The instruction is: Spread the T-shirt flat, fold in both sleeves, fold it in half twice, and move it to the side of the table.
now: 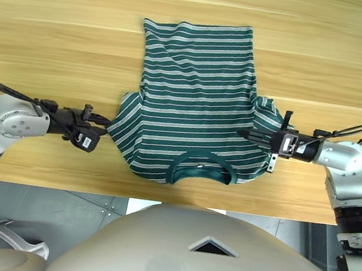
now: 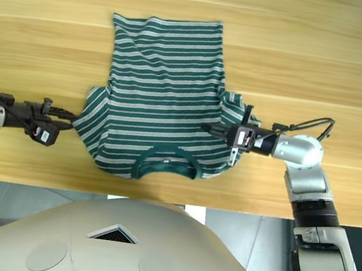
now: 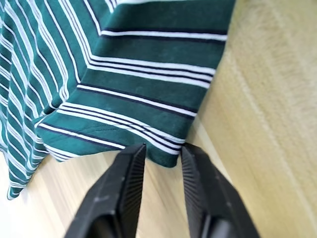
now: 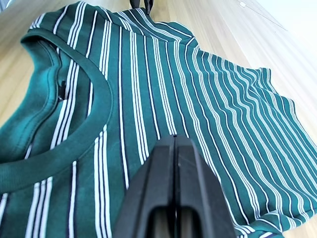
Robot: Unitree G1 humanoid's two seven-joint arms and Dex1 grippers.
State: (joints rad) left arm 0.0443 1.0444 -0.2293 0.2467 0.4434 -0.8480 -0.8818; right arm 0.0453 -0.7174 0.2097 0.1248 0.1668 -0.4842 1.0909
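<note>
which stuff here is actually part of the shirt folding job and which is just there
Part of the job:
- green striped T-shirt, lying rumpled, collar toward the robot
- left gripper, open at the edge of one sleeve
- right gripper, shut, over the shirt near the other sleeve

Just there:
- wooden table under the shirt
- grey floor past the table's near edge

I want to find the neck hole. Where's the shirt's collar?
The collar lies at the T-shirt's edge nearest the robot, between the left tool and right tool.
</note>
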